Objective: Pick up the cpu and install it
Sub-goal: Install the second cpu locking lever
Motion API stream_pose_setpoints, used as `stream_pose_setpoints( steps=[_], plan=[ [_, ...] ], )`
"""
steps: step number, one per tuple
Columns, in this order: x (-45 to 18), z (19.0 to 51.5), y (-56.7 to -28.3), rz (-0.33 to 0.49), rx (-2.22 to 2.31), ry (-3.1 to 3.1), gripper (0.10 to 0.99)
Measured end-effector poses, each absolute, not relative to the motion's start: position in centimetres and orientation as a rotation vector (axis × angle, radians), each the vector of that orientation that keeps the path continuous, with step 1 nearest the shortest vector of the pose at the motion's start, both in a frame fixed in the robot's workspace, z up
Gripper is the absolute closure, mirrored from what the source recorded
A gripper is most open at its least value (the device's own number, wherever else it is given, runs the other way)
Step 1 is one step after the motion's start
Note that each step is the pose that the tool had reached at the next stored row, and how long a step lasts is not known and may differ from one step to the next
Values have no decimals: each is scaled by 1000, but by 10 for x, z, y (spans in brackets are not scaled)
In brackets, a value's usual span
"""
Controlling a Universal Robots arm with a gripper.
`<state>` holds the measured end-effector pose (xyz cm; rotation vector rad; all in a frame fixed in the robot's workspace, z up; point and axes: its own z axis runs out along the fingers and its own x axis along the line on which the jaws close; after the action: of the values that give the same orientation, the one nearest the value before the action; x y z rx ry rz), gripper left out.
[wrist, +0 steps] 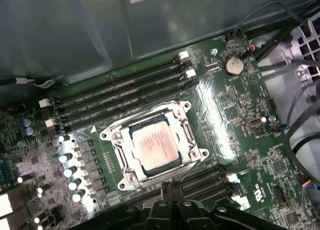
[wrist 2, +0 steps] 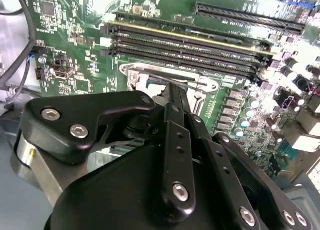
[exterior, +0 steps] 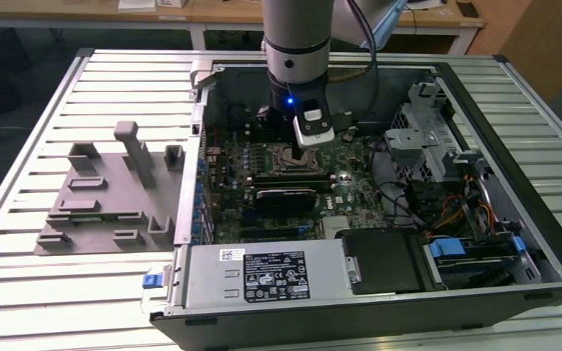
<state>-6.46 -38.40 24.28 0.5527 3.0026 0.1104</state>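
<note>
Black gripper (wrist 2: 172, 92) fingers (wrist 2: 176, 150) appear pressed together with nothing between them in the second wrist view, though the tips run out of sight behind the linkage, so that is my best reading rather than a sure one. They hang just over the metal frame of the socket (wrist 2: 150, 75) on the green motherboard (wrist 2: 75, 35).

In the exterior view, going from the left of the frame, a grey plastic fixture (exterior: 110, 194) with upright blocks lies on the slatted white table (exterior: 27, 292). To its right, filling the middle and right of the frame, sits the open computer case (exterior: 544, 219). The arm (exterior: 298, 44) reaches down from the top centre into the case, over the board. A silver power supply (exterior: 261, 274) with a black label runs along the lower edge, and a drive cage (exterior: 427, 117) stands at the right.

In the first wrist view, the cpu (wrist: 154, 146) lies flat inside the socket at the centre of the frame, its pale metal top facing up. Rows of memory slots (wrist: 120, 92) run above and left of it, and a round coin battery (wrist: 233, 66) sits at upper right.
</note>
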Motion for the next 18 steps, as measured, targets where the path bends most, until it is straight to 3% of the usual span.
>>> stream_pose_setpoints(
  steps=[18],
  plan=[
    [-65,236,-396,110,553,3003,980]
  ],
)
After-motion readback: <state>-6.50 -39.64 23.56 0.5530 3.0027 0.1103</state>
